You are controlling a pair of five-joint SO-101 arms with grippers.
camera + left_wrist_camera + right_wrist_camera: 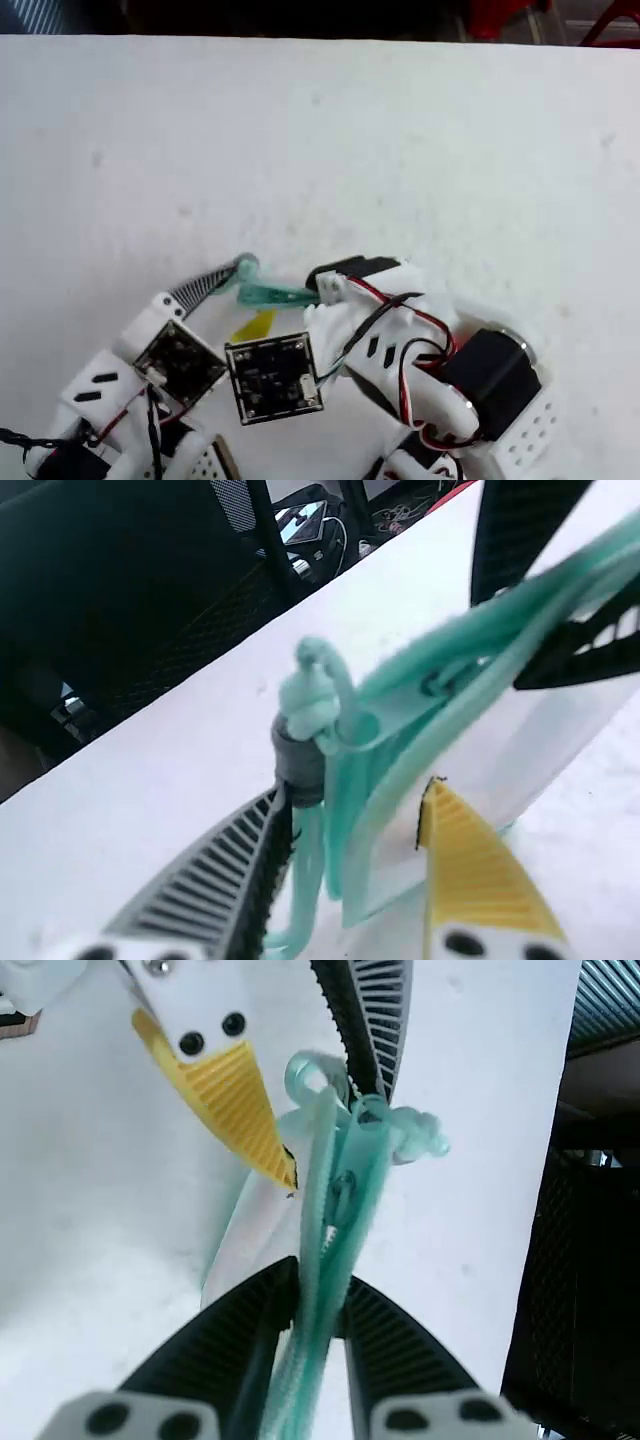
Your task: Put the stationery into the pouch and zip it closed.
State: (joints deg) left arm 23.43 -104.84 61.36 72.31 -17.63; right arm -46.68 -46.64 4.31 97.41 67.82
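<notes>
- On the near part of the white table [300,130], high view: teal pouch [275,295] lies btwn the two arms. Its zip pull [246,265] is at the end toward the left gripper [255,292].
- Same view: left gripper's grey ribbed finger [205,283] and yellow finger [255,325] are spread, one each side of the pouch end. Right gripper [318,285] is at the pouch's other end, touching it.
- Left wrist view: tip of the grey ribbed finger touches the grey bead [297,765] of the zip pull, w/ a knotted teal cord [315,695] tied through it. Yellow finger stands apart on the other side, pouch edge in the gap. Farther off, right gripper's black fingers [520,530] sit either side of the pouch edge.
- Right wrist view: black fingers are pressed together on the pouch's zip edge, pinching it. Pouch stretches from them to the left gripper, where the yellow tip touches one face & the ribbed finger sits by the cord on the other.
</notes>
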